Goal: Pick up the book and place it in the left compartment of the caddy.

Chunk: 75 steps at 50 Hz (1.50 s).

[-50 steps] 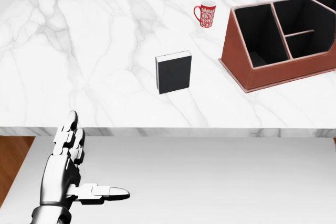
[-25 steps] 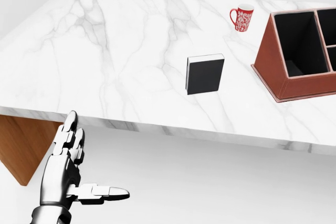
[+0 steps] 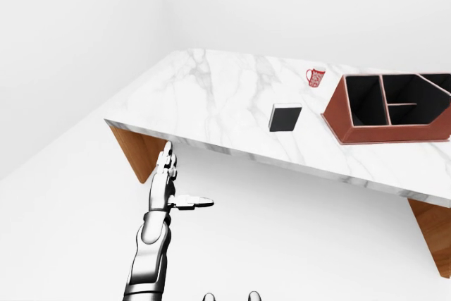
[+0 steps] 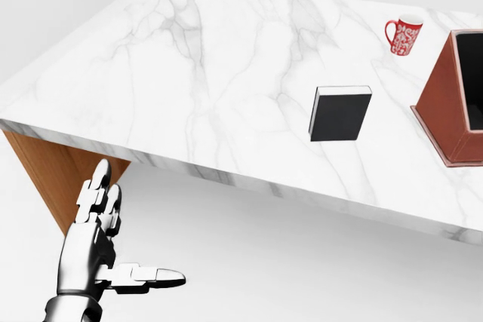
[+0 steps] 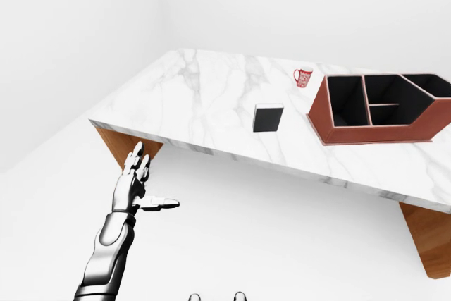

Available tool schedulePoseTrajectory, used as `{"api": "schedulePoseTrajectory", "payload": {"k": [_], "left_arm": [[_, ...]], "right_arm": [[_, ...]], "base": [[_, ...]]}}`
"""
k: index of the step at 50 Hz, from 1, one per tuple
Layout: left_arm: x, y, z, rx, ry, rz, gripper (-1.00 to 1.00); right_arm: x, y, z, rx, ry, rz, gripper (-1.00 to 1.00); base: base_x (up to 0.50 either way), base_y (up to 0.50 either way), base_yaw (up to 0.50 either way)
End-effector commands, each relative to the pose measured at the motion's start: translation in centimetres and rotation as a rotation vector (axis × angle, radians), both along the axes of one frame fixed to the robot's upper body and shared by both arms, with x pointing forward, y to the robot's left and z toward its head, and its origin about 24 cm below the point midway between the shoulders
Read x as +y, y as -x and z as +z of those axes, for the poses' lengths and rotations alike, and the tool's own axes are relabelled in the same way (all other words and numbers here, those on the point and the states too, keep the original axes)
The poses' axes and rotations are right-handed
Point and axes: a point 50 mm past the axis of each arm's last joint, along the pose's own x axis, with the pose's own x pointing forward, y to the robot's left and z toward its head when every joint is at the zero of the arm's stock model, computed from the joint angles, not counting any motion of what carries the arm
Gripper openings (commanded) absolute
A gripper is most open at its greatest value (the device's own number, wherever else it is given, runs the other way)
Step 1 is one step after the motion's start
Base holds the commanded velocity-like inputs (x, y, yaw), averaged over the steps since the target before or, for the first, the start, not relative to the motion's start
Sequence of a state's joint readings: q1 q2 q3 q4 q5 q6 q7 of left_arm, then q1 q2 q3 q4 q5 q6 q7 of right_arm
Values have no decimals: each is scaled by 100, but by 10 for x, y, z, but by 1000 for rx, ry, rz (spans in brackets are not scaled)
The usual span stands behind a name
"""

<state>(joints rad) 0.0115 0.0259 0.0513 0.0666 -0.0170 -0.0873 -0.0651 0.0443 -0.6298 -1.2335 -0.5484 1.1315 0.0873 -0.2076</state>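
Left hand (image 4: 102, 250) hanging open below the table edge, nothing in it.

The black book (image 4: 339, 113) is standing upright on the marble table (image 4: 189, 73), sitting at about 2 o'clock from the hand in the head view and well apart from it. The brown caddy (image 5: 377, 111) is standing at the book's 3 o'clock, near but not touching, with a red mug (image 5: 303, 77) at the book's 1 o'clock. The right hand is not showing in any view.

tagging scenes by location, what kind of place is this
Likely a bare simulated room, perhaps an office or study: plain white walls and floor, one marble-topped table carrying a book, a mug and a desk caddy.
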Motion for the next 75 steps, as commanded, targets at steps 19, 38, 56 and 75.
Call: {"api": "schedulePoseTrajectory", "payload": {"k": [19,38,56,75], "left_arm": [[-1,0,0,1,-2,-4,100],[-1,-1,-1,5,-4,-3,100],[-1,0,-1,4,-2,-4,100],[-1,0,-2,7,-2,-6,100]], "right_arm": [[0,2,2,-9,-2,1,100],[-2,-1,1,0,-15,-17,100],[-1,0,1,-4,-16,-12,100],[-1,0,0,-3,-15,-9,100]], "base": [[0,0,23],[0,0,13],[0,0,0],[7,-13,0]]}}
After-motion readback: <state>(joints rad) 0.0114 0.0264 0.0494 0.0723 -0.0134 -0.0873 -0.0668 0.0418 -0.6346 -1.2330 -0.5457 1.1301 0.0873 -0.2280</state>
